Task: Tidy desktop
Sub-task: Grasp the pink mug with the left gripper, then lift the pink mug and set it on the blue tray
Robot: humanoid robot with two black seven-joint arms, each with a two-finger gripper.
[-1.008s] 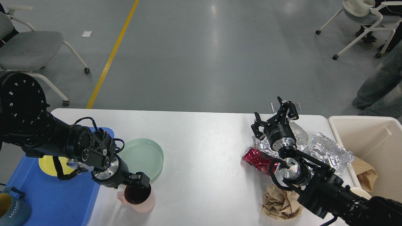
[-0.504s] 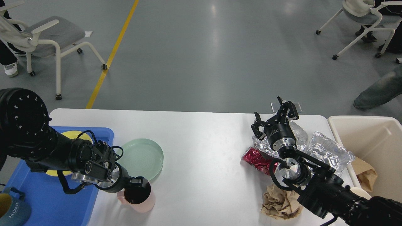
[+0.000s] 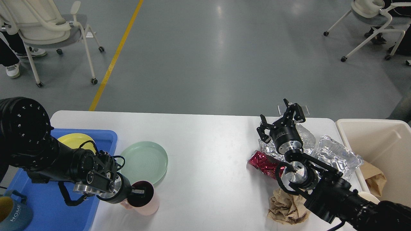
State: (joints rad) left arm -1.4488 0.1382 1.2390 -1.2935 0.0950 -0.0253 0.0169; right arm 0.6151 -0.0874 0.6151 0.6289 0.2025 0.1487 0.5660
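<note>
The desktop (image 3: 205, 154) is filling the lower half of the head view, a white top with rounded corners, carrying everything else. At its right end the beige bin (image 3: 382, 141) is standing just off the edge, with brown paper showing inside. At the left a blue tray (image 3: 48, 205) is holding a yellow plate (image 3: 75, 140) and a blue mug (image 3: 13, 216). A green plate (image 3: 146, 158) is lying on the bare top just beside the tray.

The left gripper (image 3: 138, 192) is reaching into the mouth of a pink cup (image 3: 144, 202), one finger inside the rim; whether the jaws are clamped on the wall cannot be told. The right gripper (image 3: 280, 120) is hovering with jaws apart above crumpled foil wrappers (image 3: 334, 155), a red foil packet (image 3: 263, 162) and a brown paper wad (image 3: 285, 208).

Judgement: the cup is being taken toward the tray. A firm pinch on the rim wall, a level lift and a clear path over the tray lip are advisable; the cup is sitting near the front edge.

Legible writing: "HOME" on the mug. No other text is readable.
</note>
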